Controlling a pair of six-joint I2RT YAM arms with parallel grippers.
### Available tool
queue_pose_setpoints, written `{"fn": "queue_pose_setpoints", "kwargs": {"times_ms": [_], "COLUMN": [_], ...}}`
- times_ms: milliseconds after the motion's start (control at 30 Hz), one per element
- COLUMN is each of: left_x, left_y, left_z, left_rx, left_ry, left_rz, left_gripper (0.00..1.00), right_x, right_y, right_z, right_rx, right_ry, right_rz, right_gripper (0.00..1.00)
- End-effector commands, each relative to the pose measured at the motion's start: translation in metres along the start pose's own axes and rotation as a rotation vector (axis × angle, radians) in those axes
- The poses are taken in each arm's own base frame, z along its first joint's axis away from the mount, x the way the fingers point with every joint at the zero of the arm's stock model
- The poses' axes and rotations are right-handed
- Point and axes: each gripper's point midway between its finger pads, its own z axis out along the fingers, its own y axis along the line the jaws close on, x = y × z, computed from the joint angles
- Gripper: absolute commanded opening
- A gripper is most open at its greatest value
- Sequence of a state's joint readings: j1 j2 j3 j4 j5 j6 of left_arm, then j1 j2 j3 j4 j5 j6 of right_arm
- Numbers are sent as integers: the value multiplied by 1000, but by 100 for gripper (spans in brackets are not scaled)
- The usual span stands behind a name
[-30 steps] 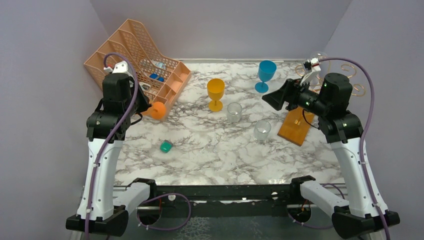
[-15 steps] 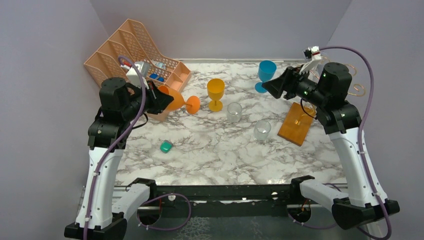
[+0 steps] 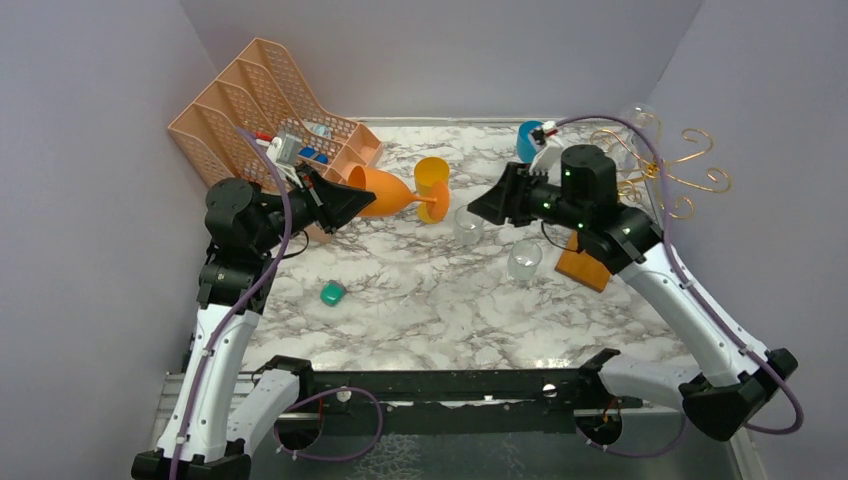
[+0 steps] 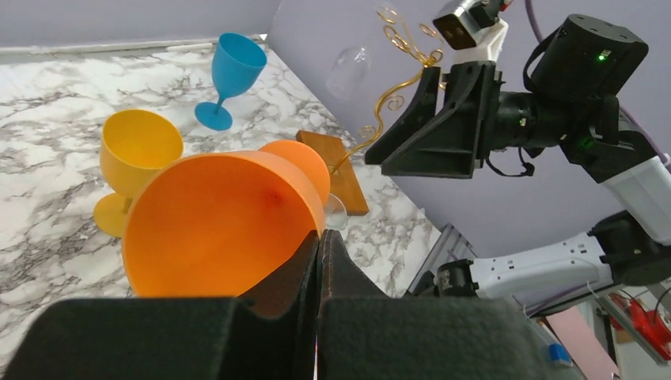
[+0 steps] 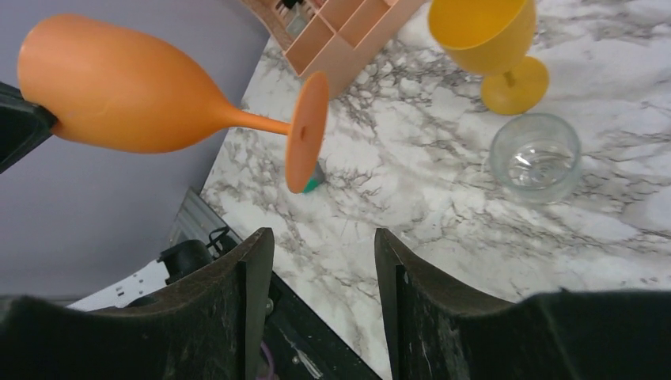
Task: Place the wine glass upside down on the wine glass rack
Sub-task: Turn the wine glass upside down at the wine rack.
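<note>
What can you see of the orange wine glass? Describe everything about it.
The orange wine glass is opaque and plastic-looking: a rounded bowl, thin stem and flat round foot. It is held sideways above the marble table, rim pinched by the left gripper, foot towards the right gripper. Nothing else touches it.

Top view: the base of the wine glass rack (image 3: 660, 165) lies largely under the right arm (image 3: 620, 225). The blue glass (image 3: 525, 140) is mostly behind that wrist. Items in the peach organiser (image 3: 250, 90) are too small to identify.

Right wrist view: the teal object (image 5: 315, 184) is partly behind the foot of the orange wine glass (image 5: 119, 87). The left hand (image 5: 24, 127) is cut off at the frame edge.
</note>
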State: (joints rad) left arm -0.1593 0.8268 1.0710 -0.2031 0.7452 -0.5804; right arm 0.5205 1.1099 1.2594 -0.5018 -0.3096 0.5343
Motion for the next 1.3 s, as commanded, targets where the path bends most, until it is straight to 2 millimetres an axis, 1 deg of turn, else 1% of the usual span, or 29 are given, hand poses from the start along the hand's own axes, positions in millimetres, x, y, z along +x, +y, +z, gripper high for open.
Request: {"fn": "queue_pose_setpoints", "kwargs": {"times_ms": [0, 100, 267, 433, 633, 833, 900, 1067, 1100, 1133, 1267], "left_x": [-10, -6, 0, 2, 7, 6, 7, 7, 8, 8, 10], "left_y": [-23, -21, -17, -17, -15, -18, -18, -17, -17, -17, -18], "left_z": [1, 1, 2, 2, 2, 2, 2, 2, 2, 2, 1], "left_rx": [129, 129, 126, 127, 124, 137, 135, 129, 130, 128, 126], "left_ry": [-45, -39, -32, -28, -24, -25, -25, -26, -26, -27, -28], "left_rz": [60, 61, 50, 42, -1, -17, -18, -38, -42, -46, -66], "left_gripper": [0, 0, 0, 0, 0, 0, 0, 0, 3, 9, 42], "right_x": [1, 7, 13, 7, -3, 3, 2, -5, -6, -7, -13], "right_y": [26, 36, 35, 39, 33, 30, 27, 24, 23, 22, 20], "right_z": [26, 38, 53, 57, 59, 64, 63, 56, 55, 54, 51], "right_rx": [-21, -14, 26, 22, 63, 63, 80, 102, 105, 111, 127], "right_ry": [-27, -17, -8, -35, -81, -66, -71, -103, -110, -113, -137], "right_rz": [-3, -27, -56, -62, -73, -81, -91, -120, -125, -131, -147], "right_gripper": [52, 52, 48, 36, 33, 27, 22, 2, 1, 1, 1]}}
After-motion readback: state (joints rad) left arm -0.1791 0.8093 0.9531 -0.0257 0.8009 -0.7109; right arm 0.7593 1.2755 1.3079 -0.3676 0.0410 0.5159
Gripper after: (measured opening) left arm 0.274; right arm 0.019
